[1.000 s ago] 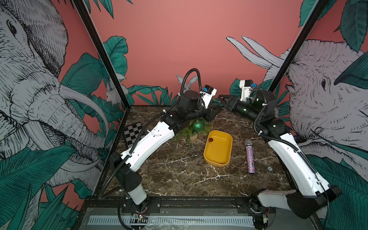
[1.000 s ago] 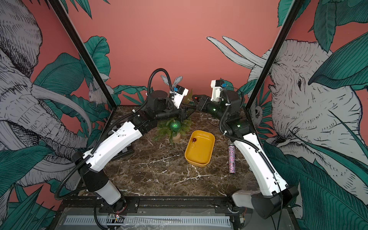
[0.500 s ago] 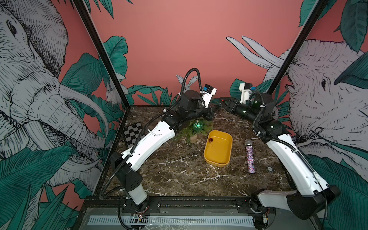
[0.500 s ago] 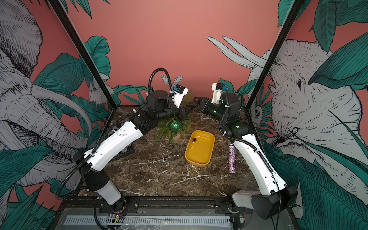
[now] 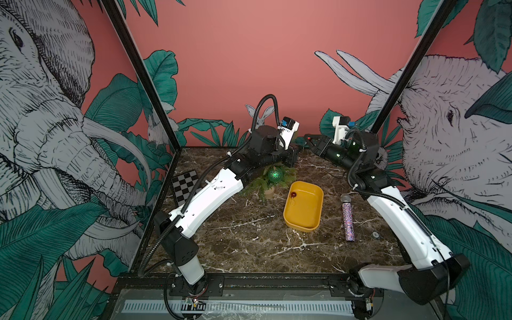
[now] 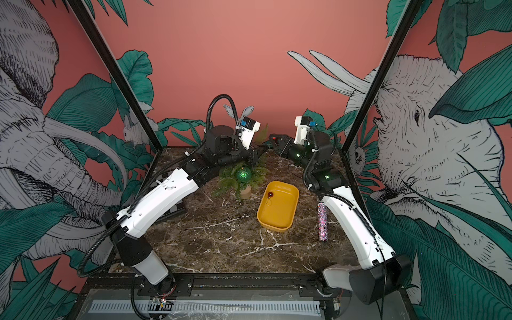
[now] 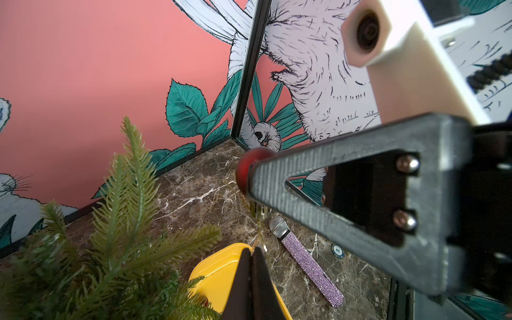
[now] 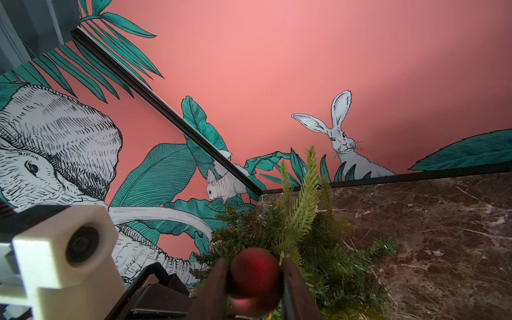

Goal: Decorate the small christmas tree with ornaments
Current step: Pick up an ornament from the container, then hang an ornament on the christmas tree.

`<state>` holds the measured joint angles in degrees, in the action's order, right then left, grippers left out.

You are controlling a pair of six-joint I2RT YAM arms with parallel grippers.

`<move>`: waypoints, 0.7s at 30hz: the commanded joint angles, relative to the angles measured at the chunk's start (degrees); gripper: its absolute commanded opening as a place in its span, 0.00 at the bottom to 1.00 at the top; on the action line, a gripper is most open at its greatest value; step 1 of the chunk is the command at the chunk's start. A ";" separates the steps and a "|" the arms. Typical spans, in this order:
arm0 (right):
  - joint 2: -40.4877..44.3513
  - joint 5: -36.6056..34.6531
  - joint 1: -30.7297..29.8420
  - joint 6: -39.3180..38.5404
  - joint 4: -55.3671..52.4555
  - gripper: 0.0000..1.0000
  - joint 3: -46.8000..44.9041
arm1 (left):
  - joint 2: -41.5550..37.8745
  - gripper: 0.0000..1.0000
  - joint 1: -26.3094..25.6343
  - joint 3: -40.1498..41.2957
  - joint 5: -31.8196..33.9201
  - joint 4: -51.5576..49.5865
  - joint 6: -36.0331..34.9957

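The small christmas tree [image 5: 261, 184] stands in a tan pot [image 5: 269, 193] at the back of the table, with a glittery green ball [image 5: 275, 174] hanging on it. Above and just right of its top, my right gripper [image 8: 255, 266] is shut on a dark red ball [image 8: 255, 277], which also shows in a top view [image 6: 274, 137]. My left gripper [image 7: 252, 250] faces it over the tree [image 7: 124, 221], shut on the thin string that hangs from that ball's [image 7: 245, 171] gold cap. A second red ball [image 5: 293, 195] lies in the yellow tray.
The yellow tray [image 5: 315, 219] sits right of the tree. A glittery purple microphone-shaped stick [image 5: 347, 219] and a small round token [image 5: 375, 234] lie further right. A checkerboard card [image 5: 184, 185] leans at the left wall. Painted walls close in the back and sides.
My left gripper's jaws have closed, pinching the string under the red ball. Both arms have hardly moved above the tree.
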<state>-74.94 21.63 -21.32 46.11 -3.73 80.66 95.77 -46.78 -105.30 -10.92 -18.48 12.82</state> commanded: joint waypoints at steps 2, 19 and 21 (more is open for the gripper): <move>-0.66 -0.76 0.48 0.44 4.79 0.30 -0.07 | 0.77 0.00 0.41 -2.87 0.99 -0.51 -0.01; -2.06 -1.94 2.16 -1.50 7.66 0.30 -1.95 | 3.96 0.00 0.44 -5.88 2.17 -1.20 0.02; -2.03 -1.98 2.34 -1.63 8.01 0.29 -2.22 | 3.83 0.00 0.41 -5.78 2.86 -1.30 -0.14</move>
<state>-76.88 20.32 -19.38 44.73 0.01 78.72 99.85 -46.68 -109.03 -9.34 -19.62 12.84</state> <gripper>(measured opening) 0.297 0.047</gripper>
